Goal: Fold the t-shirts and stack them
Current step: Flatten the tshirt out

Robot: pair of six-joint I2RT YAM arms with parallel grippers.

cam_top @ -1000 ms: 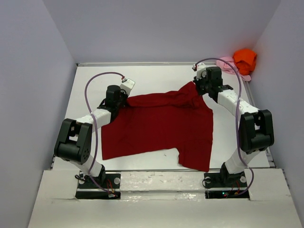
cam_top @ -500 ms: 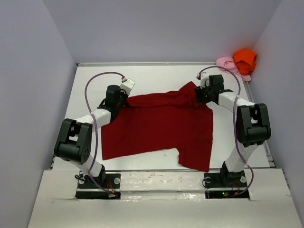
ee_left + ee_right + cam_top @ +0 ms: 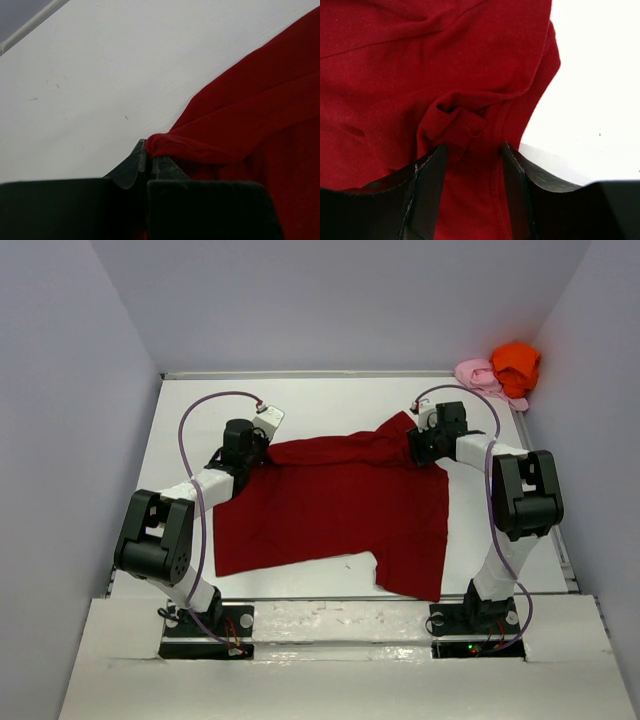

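Between the closed fingers of the left gripper (image 3: 149, 159) sits a rolled corner of the red shirt (image 3: 330, 505), pinched tight right at the tips, with bare table (image 3: 330, 400) beyond them and to their left. That grip looks meant to anchor the far left corner so the cloth can be pulled flat or carried over in a fold. The right gripper (image 3: 472, 162) has its fingers apart and holds nothing. A small puckered bunch of the same shirt lies just ahead of the gap between them, and the hem and white table are just past the right finger. I judge it is lined up to bite that pucker, matching the other side. The shirt lies spread on the table between the two arms. Well beyond the right fingers, in the far corner, the orange shirt (image 3: 515, 362) and pink shirt (image 3: 476, 372) sit heaped together.
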